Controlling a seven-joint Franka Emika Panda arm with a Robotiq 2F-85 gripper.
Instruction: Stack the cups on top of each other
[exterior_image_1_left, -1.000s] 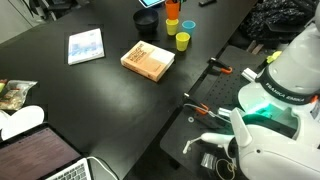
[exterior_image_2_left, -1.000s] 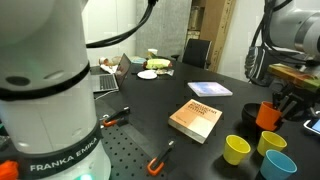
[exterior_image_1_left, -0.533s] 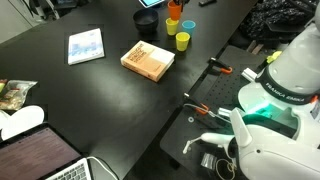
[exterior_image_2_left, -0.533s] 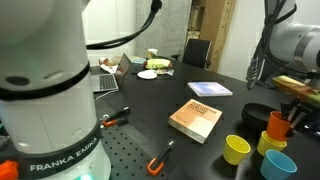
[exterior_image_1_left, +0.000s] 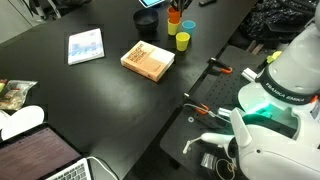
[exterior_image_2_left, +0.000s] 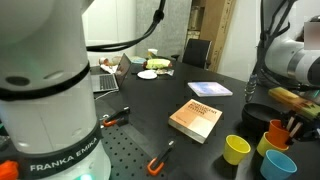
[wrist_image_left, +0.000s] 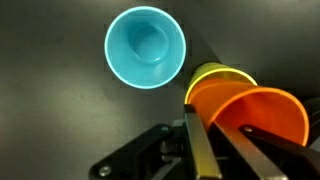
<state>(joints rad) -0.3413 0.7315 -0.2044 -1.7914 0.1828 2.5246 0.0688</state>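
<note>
- Black table (exterior_image_1_left: 100, 95) spreads out beneath the gripper (wrist_image_left: 218, 127).
- Dark office chair (exterior_image_2_left: 197, 50) stands beyond the table, well away from the gripper.
- Grey wall (exterior_image_2_left: 172, 25) behind the chair.

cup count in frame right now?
4. Orange cup is in the jaws, above a yellow cup. Blue cup is beside them, and the second yellow cup stands apart. None appear hidden.

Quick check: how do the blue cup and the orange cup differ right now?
The blue cup stands free on the table; the orange cup is pinched at its rim by the gripper. The blue cup sits apart from the other cups; the orange cup overlaps a yellow cup below it. Both are mouth up and empty.
</note>
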